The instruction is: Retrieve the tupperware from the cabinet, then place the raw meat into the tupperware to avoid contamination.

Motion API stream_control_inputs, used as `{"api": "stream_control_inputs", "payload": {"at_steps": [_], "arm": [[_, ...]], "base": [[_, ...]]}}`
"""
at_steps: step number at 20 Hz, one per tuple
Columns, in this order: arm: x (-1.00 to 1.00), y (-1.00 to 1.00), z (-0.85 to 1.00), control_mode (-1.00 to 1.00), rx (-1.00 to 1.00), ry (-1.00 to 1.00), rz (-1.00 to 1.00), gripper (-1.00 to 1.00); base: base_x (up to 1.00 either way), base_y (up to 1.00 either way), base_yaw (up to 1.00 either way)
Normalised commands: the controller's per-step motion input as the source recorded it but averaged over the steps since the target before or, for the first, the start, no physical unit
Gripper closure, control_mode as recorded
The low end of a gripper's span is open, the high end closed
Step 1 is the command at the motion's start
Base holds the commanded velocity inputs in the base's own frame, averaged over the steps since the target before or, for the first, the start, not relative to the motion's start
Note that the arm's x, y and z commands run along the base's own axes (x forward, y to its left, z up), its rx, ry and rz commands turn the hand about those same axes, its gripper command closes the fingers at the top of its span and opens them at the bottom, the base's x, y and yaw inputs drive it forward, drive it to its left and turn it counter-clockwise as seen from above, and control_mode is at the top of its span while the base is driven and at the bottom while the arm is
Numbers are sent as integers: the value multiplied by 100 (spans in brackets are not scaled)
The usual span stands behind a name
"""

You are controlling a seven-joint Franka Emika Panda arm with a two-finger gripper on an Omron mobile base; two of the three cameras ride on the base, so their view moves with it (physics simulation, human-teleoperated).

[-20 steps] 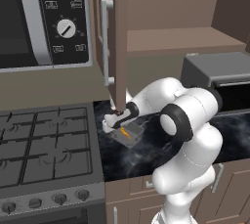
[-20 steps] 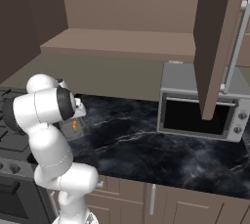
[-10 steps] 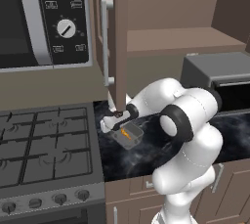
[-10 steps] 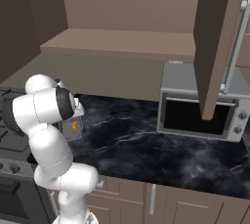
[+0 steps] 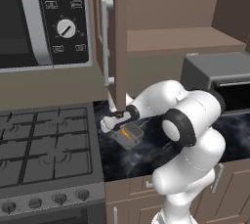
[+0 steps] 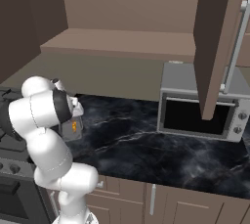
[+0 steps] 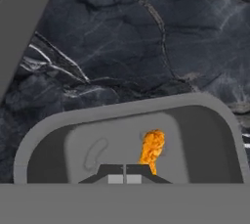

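Observation:
The tupperware [image 7: 127, 135], a translucent grey tub, sits on the black marble counter next to the stove [image 5: 128, 136] [image 6: 73, 129]. The raw meat [image 7: 152, 150], a small orange piece, lies inside it [image 5: 125, 132] [image 6: 74, 126]. My gripper [image 7: 124, 173] hangs just over the tub's near part, fingers pressed together with nothing between them; the meat lies just right of and beyond the tips. In the left base view the gripper [image 5: 118, 125] is at the tub's left rim. The cabinet [image 5: 117, 37] [image 6: 122, 42] stands open above, its wooden shelf bare.
A grey toaster oven [image 5: 219, 76] [image 6: 200, 105] stands on the counter to the right. The gas stove [image 5: 44, 149] lies left of the tub, under a microwave [image 5: 39, 17]. The open cabinet door [image 6: 219, 47] hangs above the counter, its lower edge just over my hand.
The fingers have closed from wide open to shut above the tub. The meat and tub have moved slightly, and the arm has barely shifted.

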Motion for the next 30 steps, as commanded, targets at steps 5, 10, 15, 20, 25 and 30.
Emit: {"api": "stream_control_inputs", "payload": {"at_steps": [5,10,15,20,25,30], "arm": [[-21,-15,32,-100,2,0,-1,100],[-18,-15,33,-100,2,0,0,100],[-35,-17,22,-100,0,0,-6,100],[-43,-22,16,-100,0,0,-10,-100],[-37,-46,3,-100,1,0,-12,-100],[-42,-51,5,-100,0,0,-12,-100]], "base": [[0,0,0],[0,0,0],[0,0,0],[0,0,0],[0,0,0],[0,0,0]]}}
